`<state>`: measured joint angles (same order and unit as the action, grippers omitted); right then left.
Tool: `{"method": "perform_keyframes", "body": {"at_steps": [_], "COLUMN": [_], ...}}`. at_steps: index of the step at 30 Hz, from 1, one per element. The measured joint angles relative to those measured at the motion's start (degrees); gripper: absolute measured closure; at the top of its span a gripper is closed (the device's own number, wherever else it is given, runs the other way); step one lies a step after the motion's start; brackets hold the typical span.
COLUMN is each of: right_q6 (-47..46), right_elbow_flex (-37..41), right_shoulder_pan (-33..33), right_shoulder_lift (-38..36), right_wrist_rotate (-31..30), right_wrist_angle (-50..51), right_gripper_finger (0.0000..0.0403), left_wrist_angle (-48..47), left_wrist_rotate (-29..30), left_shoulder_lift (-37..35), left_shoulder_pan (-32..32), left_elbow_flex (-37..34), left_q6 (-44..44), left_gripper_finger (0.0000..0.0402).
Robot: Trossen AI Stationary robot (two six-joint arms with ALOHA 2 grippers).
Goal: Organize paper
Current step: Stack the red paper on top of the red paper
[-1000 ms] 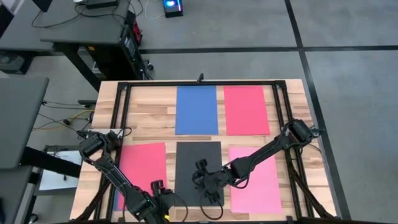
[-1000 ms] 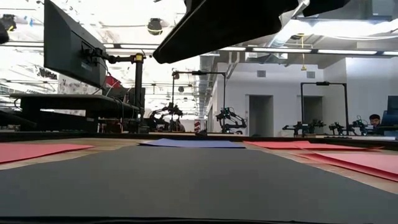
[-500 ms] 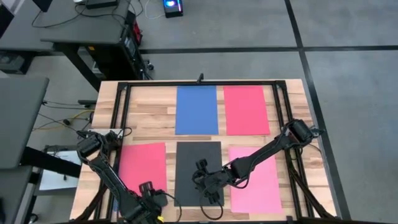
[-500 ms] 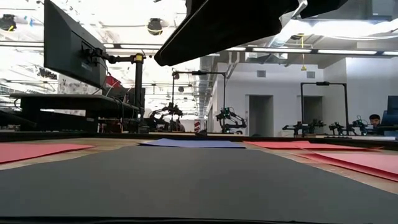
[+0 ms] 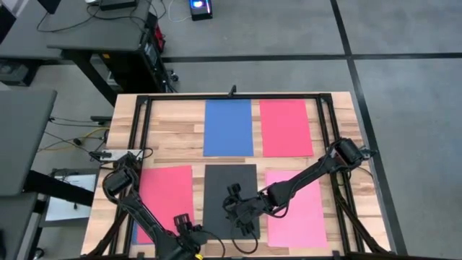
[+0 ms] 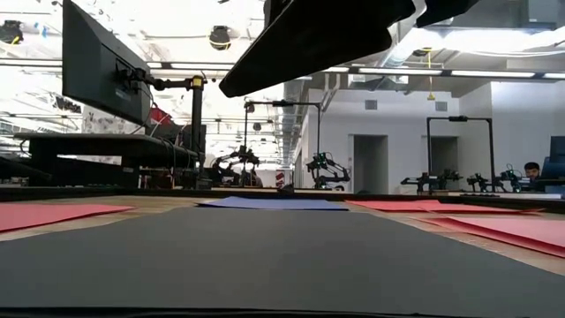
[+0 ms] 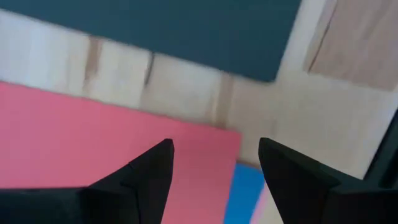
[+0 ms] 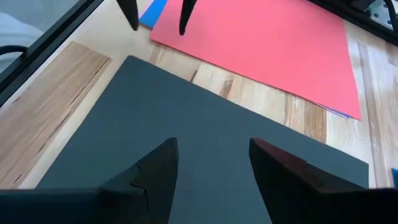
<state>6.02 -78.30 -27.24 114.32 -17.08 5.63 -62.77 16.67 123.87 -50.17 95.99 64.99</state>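
Wooden table carries flat sheets. Left gripper hovers spread and empty, a red sheet corner between its fingertips, blue sliver peeking from under. Right gripper parted, empty, above the black sheet. Paper likely light, floppy, slick; best pinched at a corner or edge.

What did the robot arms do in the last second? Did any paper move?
The left gripper swung a little along the near edge by the red sheet, fingers open, holding nothing. The right gripper stayed over the black sheet. No paper moved.
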Motion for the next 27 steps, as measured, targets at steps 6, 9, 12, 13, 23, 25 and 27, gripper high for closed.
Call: {"method": "perform_keyframes", "body": {"at_steps": [6,9,12,13,23,25,27], "right_q6": [-0.2,-0.2,-0.4,-0.5,-0.6,-0.7,-1.1], "right_elbow_flex": [0.0,0.0,0.0,0.0,0.0,0.0,0.0], "right_shoulder_pan": [0.0,0.0,0.0,0.0,0.1,0.1,0.1], "right_shoulder_lift": [0.0,0.0,0.0,0.0,0.0,0.0,0.0], "right_wrist_rotate": [0.0,0.0,0.0,0.0,0.0,0.0,0.0], "right_wrist_angle": [0.2,0.2,0.2,0.2,0.5,0.5,0.5], "right_gripper_finger": [0.0215,0.0215,0.0215,0.0215,0.0215,0.0215,0.0215], "left_wrist_angle": [2.0,3.1,2.1,1.6,-2.2,-2.7,-3.3], "left_wrist_rotate": [0.4,0.5,0.2,-0.4,-0.5,-0.4,-0.3], "left_shoulder_lift": [-0.1,-0.1,1.3,1.9,2.2,2.2,2.2], "left_shoulder_pan": [0.0,0.0,0.0,0.1,0.2,0.2,0.2], "left_elbow_flex": [0.2,0.2,0.2,0.2,0.0,0.0,0.0], "left_q6": [-0.3,-0.5,-0.5,-0.5,1.7,1.8,2.4], "left_gripper_finger": [0.0182,0.0182,0.0182,0.0182,0.0182,0.0182,0.0182]}}
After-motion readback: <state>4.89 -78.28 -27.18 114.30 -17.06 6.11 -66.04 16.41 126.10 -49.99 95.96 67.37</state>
